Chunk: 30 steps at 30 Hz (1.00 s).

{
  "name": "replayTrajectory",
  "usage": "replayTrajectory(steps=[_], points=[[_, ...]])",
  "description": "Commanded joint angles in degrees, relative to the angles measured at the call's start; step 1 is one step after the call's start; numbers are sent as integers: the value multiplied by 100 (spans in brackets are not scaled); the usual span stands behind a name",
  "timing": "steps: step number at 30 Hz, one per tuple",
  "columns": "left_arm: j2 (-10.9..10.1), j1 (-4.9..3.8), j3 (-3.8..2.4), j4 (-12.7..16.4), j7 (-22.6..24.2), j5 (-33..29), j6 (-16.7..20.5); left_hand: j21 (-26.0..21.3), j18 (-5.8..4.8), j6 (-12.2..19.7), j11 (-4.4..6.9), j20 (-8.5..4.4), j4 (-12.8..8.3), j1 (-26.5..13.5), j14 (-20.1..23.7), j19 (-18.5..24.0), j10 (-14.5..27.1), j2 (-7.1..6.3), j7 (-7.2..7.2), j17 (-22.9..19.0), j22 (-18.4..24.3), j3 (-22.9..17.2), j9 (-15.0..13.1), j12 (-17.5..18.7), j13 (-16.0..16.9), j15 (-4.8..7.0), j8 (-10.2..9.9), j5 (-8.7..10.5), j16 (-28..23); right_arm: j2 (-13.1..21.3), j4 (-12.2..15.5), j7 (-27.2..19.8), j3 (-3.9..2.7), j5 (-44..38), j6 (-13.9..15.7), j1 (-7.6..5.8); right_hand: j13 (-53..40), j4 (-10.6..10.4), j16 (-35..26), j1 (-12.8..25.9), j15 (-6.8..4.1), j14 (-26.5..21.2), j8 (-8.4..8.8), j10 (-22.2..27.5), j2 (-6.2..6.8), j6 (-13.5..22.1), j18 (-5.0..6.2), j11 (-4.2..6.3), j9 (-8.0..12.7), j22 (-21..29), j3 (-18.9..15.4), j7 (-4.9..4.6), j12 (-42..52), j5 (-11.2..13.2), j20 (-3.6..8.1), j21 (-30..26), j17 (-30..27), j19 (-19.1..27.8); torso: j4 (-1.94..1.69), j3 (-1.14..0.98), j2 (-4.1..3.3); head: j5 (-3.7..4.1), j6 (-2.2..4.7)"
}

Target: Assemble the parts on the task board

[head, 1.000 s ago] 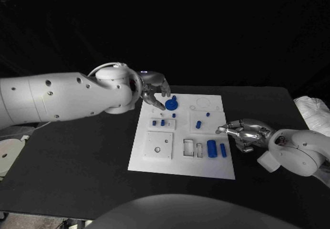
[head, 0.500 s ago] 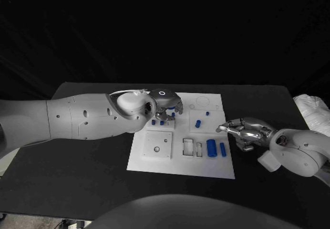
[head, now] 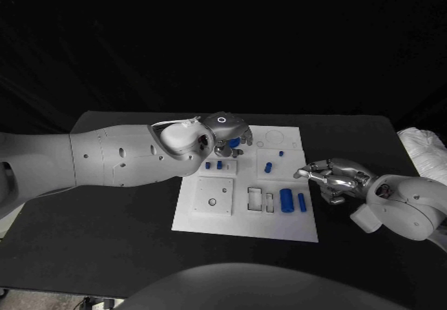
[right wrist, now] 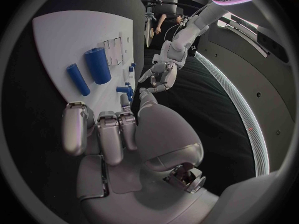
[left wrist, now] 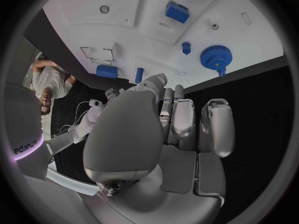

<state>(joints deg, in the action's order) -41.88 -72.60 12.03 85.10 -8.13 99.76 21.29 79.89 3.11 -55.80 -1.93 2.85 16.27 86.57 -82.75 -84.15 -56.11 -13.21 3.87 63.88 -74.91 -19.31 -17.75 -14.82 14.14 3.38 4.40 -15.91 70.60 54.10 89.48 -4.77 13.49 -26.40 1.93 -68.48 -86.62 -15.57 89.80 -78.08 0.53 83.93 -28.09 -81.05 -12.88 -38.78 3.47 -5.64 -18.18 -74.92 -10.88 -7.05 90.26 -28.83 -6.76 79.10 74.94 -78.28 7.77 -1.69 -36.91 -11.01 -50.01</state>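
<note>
The white task board (head: 280, 223) lies mid-table with blue parts on it. My left hand (head: 228, 137) hovers over its far left corner, fingers curled in and holding nothing. A blue gear (head: 235, 141) peeks out beside it. In the left wrist view the gear (left wrist: 215, 58) stands on the board (left wrist: 118, 15) a little beyond the fingertips (left wrist: 182, 115), with a small peg (left wrist: 186, 47) nearby. My right hand (head: 331, 181) sits off the board's right edge, fingers curled and holding nothing. Close to it lie a thick cylinder (head: 287, 199) and a slim one (head: 301, 203).
Two small blue pieces (head: 213, 165) stand in a raised block near the left hand, and small pegs (head: 268, 168) stand mid-board. My bulky left forearm (head: 112, 158) crosses the table left of the board. A white object (head: 424, 152) lies at the table's right edge.
My left arm has swung in over the board's far left corner, so the hand now partly covers the blue gear. The right hand has stayed in place.
</note>
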Motion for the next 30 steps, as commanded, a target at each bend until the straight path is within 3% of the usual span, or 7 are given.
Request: replayTrajectory(steps=[1,11,16,20,22,25,30], points=[[43,2,-14,-65,-212,-137,-58,-32,-68,-22,-6,16,-30,-68,12,-156,-53,-2,10,-48,-1145,12,28,-26,22,-25,-39,82,-9,-4,0,-46,1,-61,-52,5,-338,-5,20,-79,-42,607,31,-895,-1,53,-1,295,7,-1048,24,-7,-26,-28,11,-36,1506,34,3,9,3,15,1],[52,1,-22,-147,-241,-263,-150,-83,-58,24,-16,29,-41,-96,58,-133,-57,32,51,-131,-1133,19,77,-43,51,-38,-56,139,-57,-14,-12,-30,1,-62,-55,5,-338,-7,20,-79,-41,607,33,-895,0,56,-1,294,7,-1048,26,-8,-26,-30,11,-38,1506,36,-13,2,5,13,1],[-74,0,-22,-55,-26,-418,442,-8,-74,-140,58,4,-74,-240,26,-166,-438,84,32,-31,-1174,196,131,-758,543,15,39,323,85,-19,-17,-33,1,-61,-53,5,-338,-7,20,-79,-41,607,33,-895,0,56,-1,294,7,-1048,27,-9,-26,-31,11,-38,1506,36,-6,5,6,-14,1],[-374,-19,-24,183,119,-607,919,352,-160,-532,171,-55,-17,-493,-145,-321,-330,209,-11,436,-1305,451,80,-2681,2057,127,319,323,500,-11,-14,-29,1,-61,-45,5,-338,-7,20,-79,-41,607,33,-895,0,56,-1,294,7,-1048,27,-9,-26,-31,11,-38,1506,36,-6,5,5,0,1],[-576,-58,-25,336,73,-704,971,637,-223,-689,287,-63,-65,-712,-324,-436,-1505,378,-99,1043,-1393,511,-55,-5273,4708,120,551,237,942,-4,-10,-22,1,-60,-43,5,-338,-8,20,-79,-41,607,33,-895,0,56,-1,294,7,-1048,27,-9,-26,-31,11,-38,1506,36,-11,1,14,3,1],[-908,-175,-23,571,-200,-889,677,939,-293,-823,420,-159,29,-1037,-553,-556,-2988,452,-150,1953,-1486,564,-343,-7165,7051,122,921,216,1533,7,-1,-8,1,-61,-28,5,-338,-10,20,-78,-41,607,34,-895,0,59,-3,293,8,-1050,30,-10,-26,-32,11,-32,1506,29,-8,-8,21,14,1],[-1399,-455,38,884,-1173,-1558,-583,788,-256,-806,453,-189,61,-1469,-725,-487,-3389,535,-276,2612,-1436,193,-956,-7518,7586,227,1488,203,1940,21,25,10,1,-61,-8,5,-338,-12,20,-77,-41,607,34,-895,0,58,-11,293,8,-1061,31,-11,-26,-32,11,-4,1506,-1,-6,-24,44,12,1]])
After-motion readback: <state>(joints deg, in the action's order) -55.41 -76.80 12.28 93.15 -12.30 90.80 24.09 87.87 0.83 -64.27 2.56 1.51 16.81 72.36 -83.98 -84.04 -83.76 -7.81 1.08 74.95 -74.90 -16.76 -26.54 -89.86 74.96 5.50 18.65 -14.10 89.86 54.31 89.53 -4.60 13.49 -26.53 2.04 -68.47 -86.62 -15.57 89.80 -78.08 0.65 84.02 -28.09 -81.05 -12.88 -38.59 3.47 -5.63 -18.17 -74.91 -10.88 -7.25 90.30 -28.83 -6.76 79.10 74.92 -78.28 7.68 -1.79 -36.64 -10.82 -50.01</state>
